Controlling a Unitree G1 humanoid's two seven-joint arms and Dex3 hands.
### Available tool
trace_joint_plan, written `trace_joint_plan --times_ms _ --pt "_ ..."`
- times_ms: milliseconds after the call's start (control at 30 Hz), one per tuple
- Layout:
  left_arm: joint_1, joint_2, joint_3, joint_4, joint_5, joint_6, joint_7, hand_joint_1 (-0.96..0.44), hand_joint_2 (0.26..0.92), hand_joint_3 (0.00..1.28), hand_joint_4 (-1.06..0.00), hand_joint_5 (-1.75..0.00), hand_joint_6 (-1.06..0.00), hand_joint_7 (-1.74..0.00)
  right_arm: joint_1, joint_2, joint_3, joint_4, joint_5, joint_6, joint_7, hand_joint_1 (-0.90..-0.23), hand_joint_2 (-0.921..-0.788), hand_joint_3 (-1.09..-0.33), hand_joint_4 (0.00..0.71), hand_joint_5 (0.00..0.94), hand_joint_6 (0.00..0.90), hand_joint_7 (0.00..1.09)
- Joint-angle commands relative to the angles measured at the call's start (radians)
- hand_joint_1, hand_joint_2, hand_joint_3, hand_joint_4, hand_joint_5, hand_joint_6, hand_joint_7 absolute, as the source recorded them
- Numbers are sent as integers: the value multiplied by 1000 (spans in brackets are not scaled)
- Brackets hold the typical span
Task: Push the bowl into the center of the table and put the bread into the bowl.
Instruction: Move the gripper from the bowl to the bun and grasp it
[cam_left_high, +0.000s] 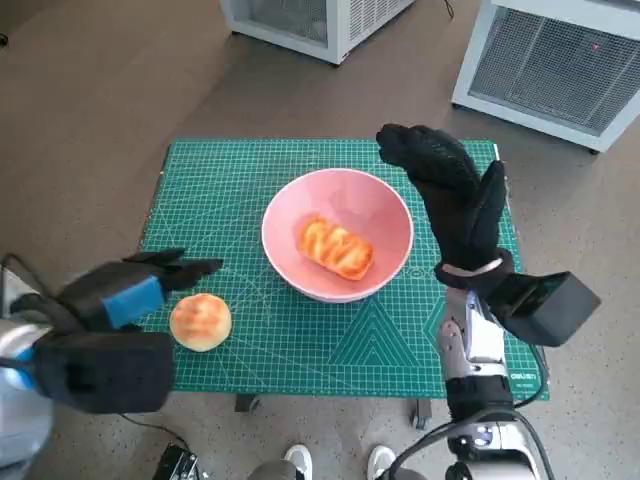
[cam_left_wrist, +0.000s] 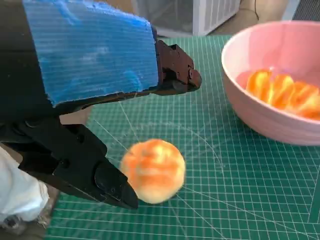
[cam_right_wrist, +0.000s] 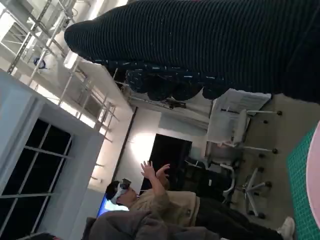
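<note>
A pink bowl (cam_left_high: 337, 247) sits near the middle of the green cutting mat (cam_left_high: 240, 180), and a long glazed bread (cam_left_high: 335, 248) lies inside it. A round bun (cam_left_high: 201, 321) rests on the mat near the front left. My left hand (cam_left_high: 125, 295) hovers just left of the bun, fingers apart, holding nothing; in the left wrist view the bun (cam_left_wrist: 153, 170) lies just beyond its fingertips (cam_left_wrist: 107, 182) untouched, with the bowl (cam_left_wrist: 272, 80) beyond. My right hand (cam_left_high: 450, 190) is raised and open just right of the bowl's rim.
White cabinets (cam_left_high: 545, 60) stand on the floor beyond the table. Shoes (cam_left_high: 298, 460) show below the table's front edge. In the right wrist view a person (cam_right_wrist: 150, 205) with a headset stands with hands raised, a white office chair (cam_right_wrist: 240, 130) nearby.
</note>
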Motion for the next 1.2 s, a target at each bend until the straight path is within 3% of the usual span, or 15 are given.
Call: trace_joint_plan --times_ms 33,900,1033,1067,1100,1133,1167,1200 --pt "-24 -35 -52 68 41 -7 47 -94 736 5 -224 -10 -339 -14 14 -11 -7 8 -5 14 5 -730 -921 -737 277 0 97 452" --pt "-116 -123 -264 426 218 -80 157 57 775 15 -410 -32 -485 -42 41 -18 -9 -28 -34 19 -39 -721 -921 -736 277 0 80 457" --pt "-113 -123 -279 446 244 -91 176 83 807 30 -540 -84 -561 -73 44 -16 -7 -32 -38 20 -46 -720 -921 -736 277 0 79 459" --pt "-112 -122 -280 448 249 -95 180 85 816 28 -563 -142 -582 -77 45 -15 -7 -33 -40 21 -48 -720 -921 -736 277 0 79 459" --pt "-108 -119 -282 450 256 -104 189 86 829 22 -555 -307 -615 -80 45 -15 -6 -34 -41 21 -50 -720 -921 -736 277 1 79 459" --pt "-106 -118 -284 451 260 -110 195 141 848 48 -562 -510 -639 -106 45 -14 -6 -34 -42 21 -51 -720 -921 -736 278 1 79 459" --pt "-104 -114 -284 450 265 -118 202 219 874 95 -561 -814 -643 -198 46 -14 -6 -34 -44 21 -52 -720 -921 -735 278 1 79 459" --pt "-102 -112 -284 449 268 -124 207 270 891 119 -567 -1002 -624 -351 46 -13 -6 -35 -45 21 -53 -720 -921 -735 278 1 79 460"
